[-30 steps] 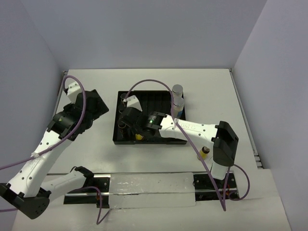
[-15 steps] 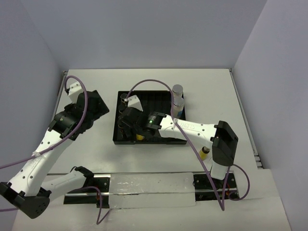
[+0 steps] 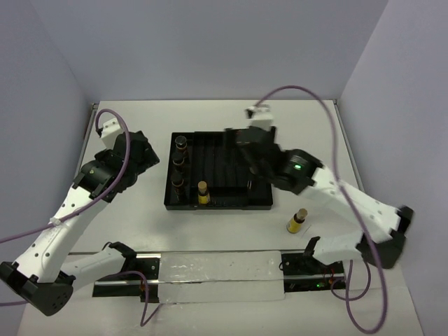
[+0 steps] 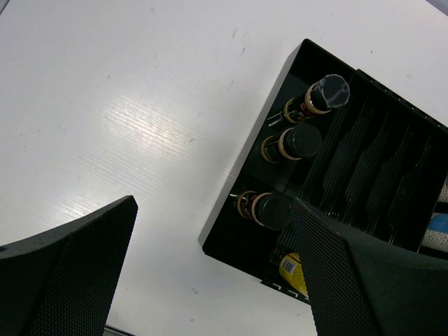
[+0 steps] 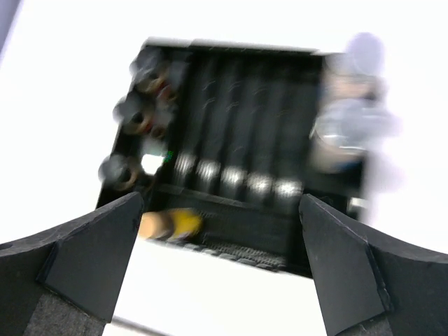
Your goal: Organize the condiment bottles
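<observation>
Three dark brown jars with black caps (image 3: pixel 178 162) (image 4: pixel 297 142) stand in a column along the left side of the black tray (image 3: pixel 224 199). Beside them, at the tray's front, stands a yellow-filled bottle (image 3: pixel 203 191) (image 5: pixel 171 224). A second yellow one (image 3: pixel 297 221) stands on the table right of the tray. In the blurred right wrist view the grey-capped bottle (image 5: pixel 364 52) and the white bottle (image 5: pixel 343 133) sit in the tray's right end. My right gripper (image 3: pixel 239 138) (image 5: pixel 217 273) hangs open and empty above the tray. Left of the tray, my left gripper (image 3: pixel 136 157) (image 4: pixel 210 280) is open and empty.
The tray's middle slots (image 4: pixel 378 161) hold nothing. My right arm (image 3: pixel 329 189) reaches across the tray's right end and hides the two bottles there in the top view. A rail with a clear strip (image 3: pixel 217 269) runs along the near edge. Walls close in the table on three sides.
My right gripper opened, let go of the yellow bottle at the tray's front left, and rose back toward the tray's far right. The left arm barely moved.
</observation>
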Controlling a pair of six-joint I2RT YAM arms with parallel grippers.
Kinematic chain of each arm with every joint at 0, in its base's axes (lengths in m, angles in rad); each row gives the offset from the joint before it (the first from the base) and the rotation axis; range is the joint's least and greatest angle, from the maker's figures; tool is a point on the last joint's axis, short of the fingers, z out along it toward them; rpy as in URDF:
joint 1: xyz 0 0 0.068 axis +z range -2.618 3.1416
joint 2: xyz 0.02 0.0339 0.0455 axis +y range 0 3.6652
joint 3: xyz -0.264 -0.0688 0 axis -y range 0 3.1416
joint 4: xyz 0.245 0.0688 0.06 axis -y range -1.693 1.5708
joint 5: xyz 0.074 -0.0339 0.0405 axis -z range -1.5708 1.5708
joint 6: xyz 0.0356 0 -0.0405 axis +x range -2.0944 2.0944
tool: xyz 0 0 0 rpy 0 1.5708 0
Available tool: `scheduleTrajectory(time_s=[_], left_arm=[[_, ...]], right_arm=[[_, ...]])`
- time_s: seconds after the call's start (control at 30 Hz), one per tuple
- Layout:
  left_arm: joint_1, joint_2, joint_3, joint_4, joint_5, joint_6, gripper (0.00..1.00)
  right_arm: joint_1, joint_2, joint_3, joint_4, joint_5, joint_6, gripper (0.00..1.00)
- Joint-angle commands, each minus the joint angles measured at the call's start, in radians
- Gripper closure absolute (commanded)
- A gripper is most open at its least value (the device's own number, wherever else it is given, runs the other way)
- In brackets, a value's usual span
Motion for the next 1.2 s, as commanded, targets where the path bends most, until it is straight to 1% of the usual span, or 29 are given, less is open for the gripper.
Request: scheduleTrajectory(time_s=[0.0,0.03,0.07,0.1,0.13,0.17,0.23,0.3,0.33,0.43,0.53,0.63,0.73,0.97,1.07,1.17], left_arm=[[0.007,0.006,0.01,0.034,-0.004,0.008,0.01],[0.008,0.013,0.013,0.037,-0.004,0.012,0.01],[0.008,0.028,0.017,0.041,-0.002,0.022,0.01],[0.01,0.029,0.021,0.044,0.001,0.023,0.01],[0.01,0.043,0.027,0.043,0.002,0.026,0.01],[0.011,0.05,0.032,0.043,0.002,0.027,0.01],[0.01,0.066,0.04,0.044,0.008,0.029,0.01],[0.01,0.068,0.039,0.054,0.016,0.034,0.01],[0.01,0.066,0.039,0.056,0.019,0.036,0.01],[0.01,0.063,0.036,0.058,0.018,0.04,0.01],[0.01,0.062,0.039,0.049,0.011,0.041,0.01],[0.01,0.06,0.034,0.049,0.01,0.044,0.01],[0.01,0.06,0.035,0.05,0.015,0.044,0.01],[0.01,0.072,0.036,0.058,0.023,0.052,0.01],[0.01,0.084,0.034,0.056,0.025,0.051,0.01],[0.01,0.09,0.032,0.066,0.028,0.054,0.01]], right_arm=[[-0.146,-0.248,-0.181,-0.153,0.057,0.109,0.0],[-0.174,-0.296,-0.225,-0.171,0.055,0.129,0.0],[-0.207,-0.363,-0.289,-0.201,0.055,0.184,0.0],[-0.225,-0.402,-0.324,-0.23,0.06,0.19,0.0],[-0.249,-0.454,-0.371,-0.295,0.068,0.253,0.0],[-0.252,-0.459,-0.394,-0.334,0.071,0.296,0.0],[-0.259,-0.535,-0.447,-0.432,0.085,0.42,0.0],[-0.259,-0.57,-0.479,-0.488,0.086,0.53,0.01],[-0.259,-0.585,-0.504,-0.515,0.084,0.559,0.03],[-0.26,-0.617,-0.551,-0.554,0.06,0.617,0.12],[-0.259,-0.62,-0.588,-0.584,0.038,0.665,0.13],[-0.261,-0.614,-0.621,-0.594,0.022,0.686,0.15],[-0.259,-0.622,-0.636,-0.592,0.014,0.693,0.21],[-0.259,-0.642,-0.66,-0.58,-0.002,0.678,0.29],[-0.259,-0.638,-0.662,-0.581,-0.011,0.674,0.35],[-0.259,-0.638,-0.666,-0.579,-0.017,0.668,0.36]])
